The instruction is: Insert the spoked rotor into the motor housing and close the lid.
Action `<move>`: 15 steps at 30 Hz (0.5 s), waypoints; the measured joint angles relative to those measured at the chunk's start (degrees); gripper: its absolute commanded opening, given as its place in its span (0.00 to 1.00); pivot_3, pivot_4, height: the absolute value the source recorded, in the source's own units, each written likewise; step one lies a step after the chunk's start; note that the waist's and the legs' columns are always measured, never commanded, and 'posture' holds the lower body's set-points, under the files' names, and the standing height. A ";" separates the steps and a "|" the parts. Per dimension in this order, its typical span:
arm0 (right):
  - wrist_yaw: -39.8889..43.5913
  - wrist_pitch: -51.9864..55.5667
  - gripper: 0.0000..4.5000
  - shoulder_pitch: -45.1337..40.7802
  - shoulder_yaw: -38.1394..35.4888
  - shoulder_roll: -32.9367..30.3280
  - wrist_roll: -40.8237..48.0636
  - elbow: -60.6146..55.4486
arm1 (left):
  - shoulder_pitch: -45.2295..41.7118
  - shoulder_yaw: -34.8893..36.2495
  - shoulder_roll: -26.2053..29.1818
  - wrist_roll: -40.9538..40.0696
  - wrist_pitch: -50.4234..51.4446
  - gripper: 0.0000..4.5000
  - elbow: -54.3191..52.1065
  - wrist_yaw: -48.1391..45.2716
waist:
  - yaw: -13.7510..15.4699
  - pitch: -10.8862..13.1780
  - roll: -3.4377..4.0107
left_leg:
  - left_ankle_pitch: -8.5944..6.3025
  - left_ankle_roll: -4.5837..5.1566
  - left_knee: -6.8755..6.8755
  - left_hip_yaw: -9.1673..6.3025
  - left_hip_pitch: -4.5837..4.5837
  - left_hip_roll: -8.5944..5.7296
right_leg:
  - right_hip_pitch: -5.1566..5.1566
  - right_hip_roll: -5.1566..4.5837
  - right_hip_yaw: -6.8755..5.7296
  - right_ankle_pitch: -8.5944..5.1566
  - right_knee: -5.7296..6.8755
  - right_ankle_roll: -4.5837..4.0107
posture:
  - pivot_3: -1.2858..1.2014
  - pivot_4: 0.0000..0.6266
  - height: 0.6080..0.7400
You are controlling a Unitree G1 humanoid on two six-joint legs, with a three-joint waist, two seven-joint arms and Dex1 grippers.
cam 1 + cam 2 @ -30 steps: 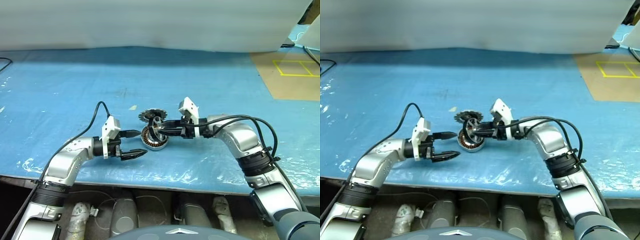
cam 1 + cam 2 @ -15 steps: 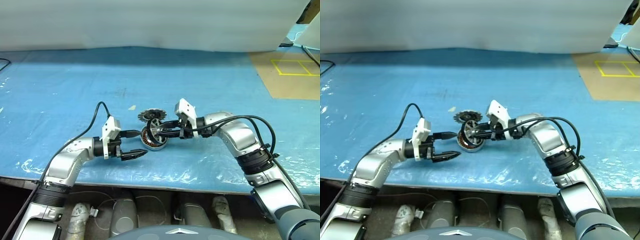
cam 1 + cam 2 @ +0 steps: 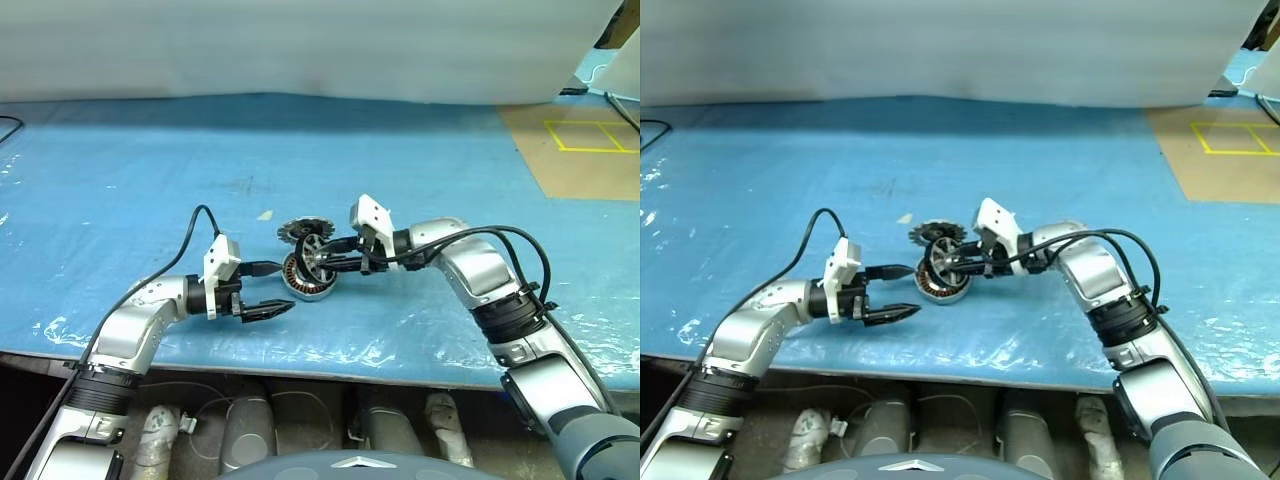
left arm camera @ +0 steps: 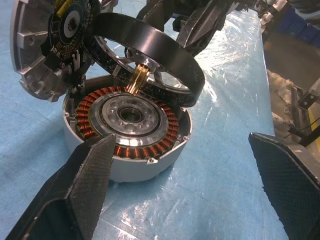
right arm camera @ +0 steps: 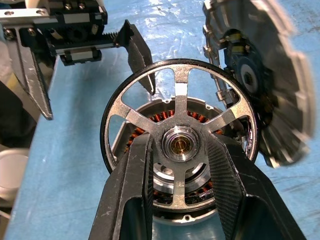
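My black-rimmed, silver spoked rotor [image 5: 179, 145] hides part of the round silver motor housing [image 4: 131, 131] with copper windings beneath it. My right gripper [image 5: 178, 172], reaching leftward, clenches the rotor's hub, tilted above the housing. At nine o'clock, my left gripper [image 3: 268, 290] waits level, fingers spread.

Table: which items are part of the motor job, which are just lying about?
Job:
- spoked rotor, held by right gripper
- motor housing
- lid behind it
- left gripper, open

Lying about:
- pale scrap on blue sheet
- yellow tape square
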 measured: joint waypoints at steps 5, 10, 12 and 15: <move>-0.27 -1.98 0.56 -0.03 0.71 0.10 -1.95 0.34 | -0.06 -0.03 -0.46 0.02 0.00 1.00 0.00 0.03 | 0.00 0.00 0.00 | 0.00 0.01 0.02 0.00 0.03 0.00 | 0.02 0.00 0.00 0.00 0.02 0.00 | 0.52 0.24 1.00; 0.59 -1.85 0.94 -0.02 1.08 0.02 -2.47 0.54 | -0.06 -0.04 -0.53 0.11 0.00 1.00 0.10 0.06 | -0.01 0.00 0.00 | 0.00 0.01 0.01 0.00 0.02 0.00 | 0.01 0.00 0.00 0.00 0.01 0.00 | 0.52 0.24 1.00; 0.50 -1.67 0.99 -0.02 1.08 0.02 -2.50 0.42 | -0.07 -0.04 -0.54 0.11 0.00 1.00 0.12 0.06 | 0.00 0.00 0.00 | -0.01 0.01 0.01 0.00 0.02 0.00 | 0.01 0.00 0.00 0.00 0.01 0.00 | 0.52 0.24 1.00; 0.32 -0.53 0.99 -0.03 0.92 0.08 -2.30 0.41 | -0.07 -0.04 -0.68 0.12 0.00 1.00 0.12 0.15 | -0.02 0.00 0.00 | 0.00 0.01 0.02 0.00 0.02 0.00 | 0.01 0.00 0.00 0.00 0.02 0.00 | 0.52 0.24 1.00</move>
